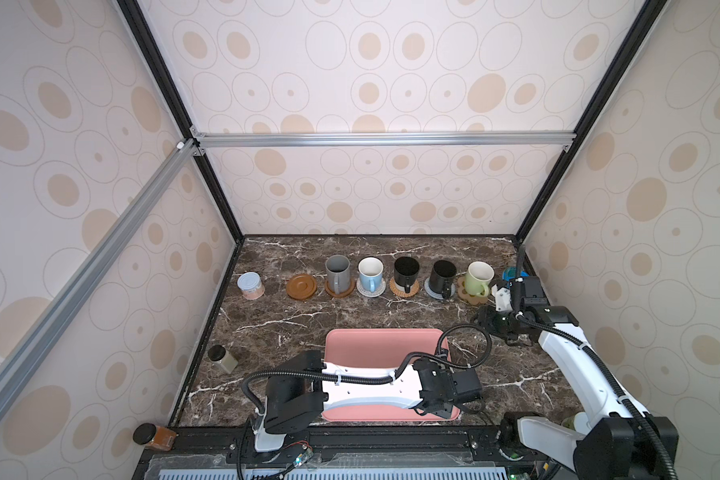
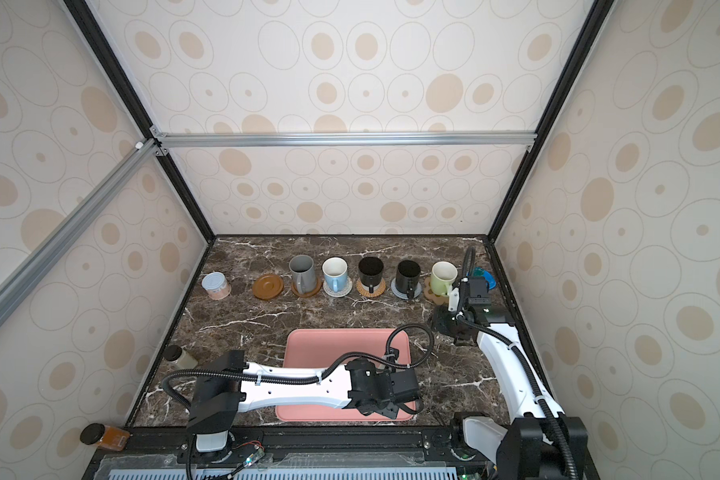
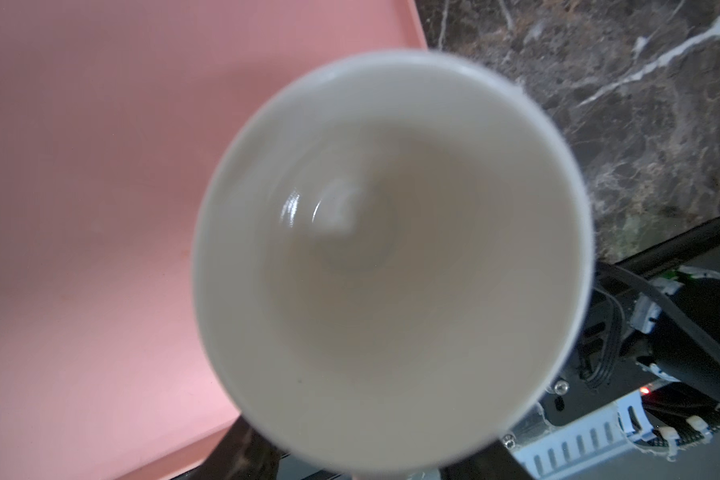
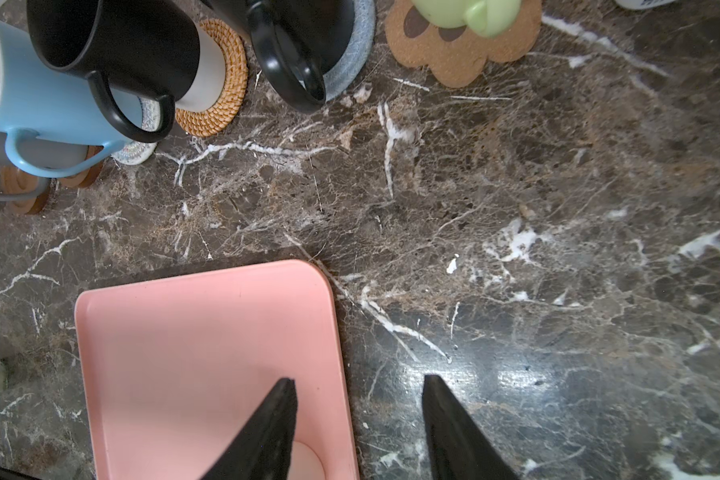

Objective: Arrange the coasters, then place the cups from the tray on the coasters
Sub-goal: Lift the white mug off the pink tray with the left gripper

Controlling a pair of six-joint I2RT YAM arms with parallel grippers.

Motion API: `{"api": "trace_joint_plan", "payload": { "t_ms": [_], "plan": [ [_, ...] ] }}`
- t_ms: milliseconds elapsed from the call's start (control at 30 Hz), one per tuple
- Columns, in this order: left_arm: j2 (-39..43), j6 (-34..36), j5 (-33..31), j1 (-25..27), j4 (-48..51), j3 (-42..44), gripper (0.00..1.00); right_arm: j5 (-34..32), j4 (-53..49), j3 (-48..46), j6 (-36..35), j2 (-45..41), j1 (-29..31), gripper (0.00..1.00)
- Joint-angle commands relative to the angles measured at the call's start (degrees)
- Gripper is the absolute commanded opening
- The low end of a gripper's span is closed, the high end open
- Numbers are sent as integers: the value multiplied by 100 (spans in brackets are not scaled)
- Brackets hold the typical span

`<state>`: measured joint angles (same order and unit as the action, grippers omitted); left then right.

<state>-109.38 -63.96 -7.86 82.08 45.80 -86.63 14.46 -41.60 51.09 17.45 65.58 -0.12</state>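
Note:
Along the back stand the coasters, five with cups on them: a grey cup (image 1: 336, 271), a white and blue cup (image 1: 370, 273), two black cups (image 1: 406, 271) (image 1: 442, 275) and a light green cup (image 1: 478, 278). The leftmost coaster, a brown wooden disc (image 1: 301, 286), is bare. The pink tray (image 1: 375, 345) lies in front. My left gripper (image 1: 437, 411) hangs over its near right corner. A white cup (image 3: 391, 257) fills the left wrist view and hides the jaws. My right gripper (image 4: 358, 415) is open over the tray's far right corner (image 4: 308, 282), holding nothing.
A silver-lidded jar (image 1: 251, 286) stands left of the coaster row. A black-lidded jar (image 1: 221, 358) is near the left wall and a blue-lidded container (image 1: 514, 274) sits in the back right corner. An amber jar (image 1: 154, 436) lies outside the front left corner.

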Motion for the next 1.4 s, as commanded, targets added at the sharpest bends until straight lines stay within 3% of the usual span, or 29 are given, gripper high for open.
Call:
{"api": "trace_joint_plan", "payload": {
  "t_ms": [0,700,1367],
  "plan": [
    [-108,156,-235,9,12,-195,51,-24,-129,-11,-74,46,-42,53],
    [-217,367,-452,9,-163,-119,19,-125,-225,5,-111,22,-44,53],
    [863,-163,-928,-161,-627,1059,12,-136,-282,-2,-97,4,-46,53]
  ]
}}
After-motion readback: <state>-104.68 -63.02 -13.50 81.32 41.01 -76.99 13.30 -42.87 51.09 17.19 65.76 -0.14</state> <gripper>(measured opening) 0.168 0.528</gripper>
